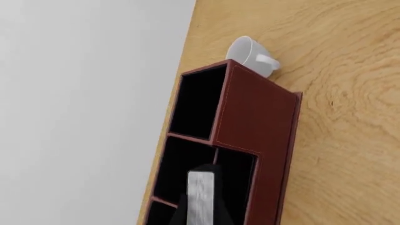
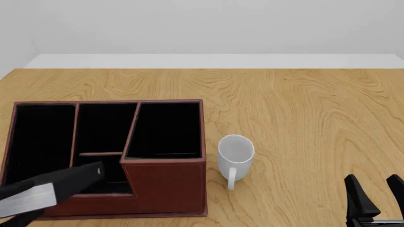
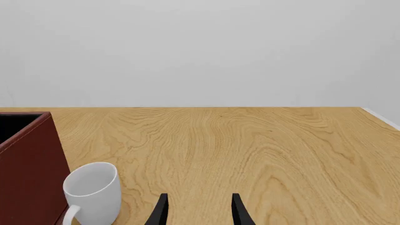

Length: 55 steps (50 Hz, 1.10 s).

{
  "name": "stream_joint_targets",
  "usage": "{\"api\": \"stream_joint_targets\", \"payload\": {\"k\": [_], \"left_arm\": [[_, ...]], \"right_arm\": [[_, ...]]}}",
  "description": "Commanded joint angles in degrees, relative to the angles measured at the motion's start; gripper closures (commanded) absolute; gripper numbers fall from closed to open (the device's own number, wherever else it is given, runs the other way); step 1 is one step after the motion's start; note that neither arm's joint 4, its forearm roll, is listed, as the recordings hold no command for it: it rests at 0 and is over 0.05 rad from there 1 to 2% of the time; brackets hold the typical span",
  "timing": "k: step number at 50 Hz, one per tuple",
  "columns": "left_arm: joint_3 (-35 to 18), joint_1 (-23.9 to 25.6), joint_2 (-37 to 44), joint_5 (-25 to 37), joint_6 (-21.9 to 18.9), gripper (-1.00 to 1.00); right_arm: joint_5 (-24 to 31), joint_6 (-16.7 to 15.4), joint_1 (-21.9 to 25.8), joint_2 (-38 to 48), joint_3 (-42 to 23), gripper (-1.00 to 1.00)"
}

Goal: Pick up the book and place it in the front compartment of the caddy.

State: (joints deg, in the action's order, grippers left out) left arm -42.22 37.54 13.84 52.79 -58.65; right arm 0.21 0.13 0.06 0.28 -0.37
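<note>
1. Book clamped in left gripper, long axis running out ahead of fingers, tip over caddy front compartment.
2. Right gripper well apart from book, fingers spread, holding nothing.
3. Left nearer; slot directly below book tip.

Right pincer parted, fingers upright.

The book runs off the front view's edge at 8 o'clock, so its near end cannot be seen. The left hand holding it is out of that view. In the left wrist view, only dark bits show beside the book, so its grip cannot be told. The caddy is cut off there too. The right hand shows only two finger tips at 5 o'clock. The caddy hides part of the white mug in the left wrist view.
</note>
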Motion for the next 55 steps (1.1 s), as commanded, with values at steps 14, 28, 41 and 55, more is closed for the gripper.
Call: {"api": "stream_joint_targets", "payload": {"k": [14,28,41,55], "left_arm": [[-3.3,1.3,-0.2,-8.4,-5.7,1.0],[-0.8,3.8,-0.4,-14.4,-8.5,1.0],[1.5,2.6,1.8,-20.6,-9.0,1.0],[2.9,0.3,4.8,-26.9,-9.0,1.0]], "right_arm": [[0.0,0.0,0.0,0.0,0.0,-1.0],[0.0,0.0,0.0,0.0,0.0,-1.0],[0.0,0.0,0.0,0.0,0.0,-1.0],[0.0,0.0,0.0,0.0,0.0,-1.0]]}}
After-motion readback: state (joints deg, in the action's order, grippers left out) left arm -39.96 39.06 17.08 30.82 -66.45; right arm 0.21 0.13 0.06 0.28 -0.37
